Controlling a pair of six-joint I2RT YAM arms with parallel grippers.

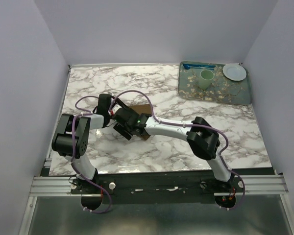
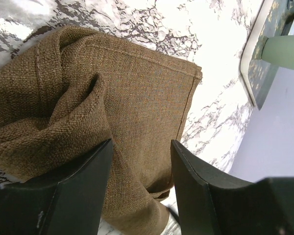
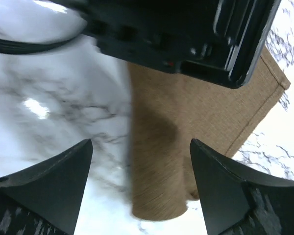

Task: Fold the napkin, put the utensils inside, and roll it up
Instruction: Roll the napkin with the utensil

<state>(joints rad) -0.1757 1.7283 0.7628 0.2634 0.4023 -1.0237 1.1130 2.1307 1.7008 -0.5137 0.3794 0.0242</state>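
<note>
The napkin (image 1: pixel 137 107) lies on the marbled tabletop (image 1: pixel 186 156) left of the middle, mostly hidden from above by the two wrists that meet over it. In the left wrist view the brown cloth (image 2: pixel 137 93) shows a flat, hemmed panel with a square corner toward the tray (image 2: pixel 255 68). To the left of that panel it is gathered into thick, loose folds. In the right wrist view one edge of the cloth (image 3: pixel 157 161) is curled into a roll whose rounded end faces the camera, and the flat part spreads beside it.

The left pincer (image 2: pixel 141 147) hangs low over the napkin with its jaws apart. The cloth lies between them and the bunched fold sits against one finger (image 2: pixel 83 181), with no clamp visible. The right pincer (image 3: pixel 141 144) stands wide apart over the roll and grips nothing.

At the far right corner sits the tray (image 1: pixel 225 93), carrying a pale green cup (image 1: pixel 206 78), a white plate (image 1: pixel 234 72) and a blue utensil (image 1: pixel 198 65).
</note>
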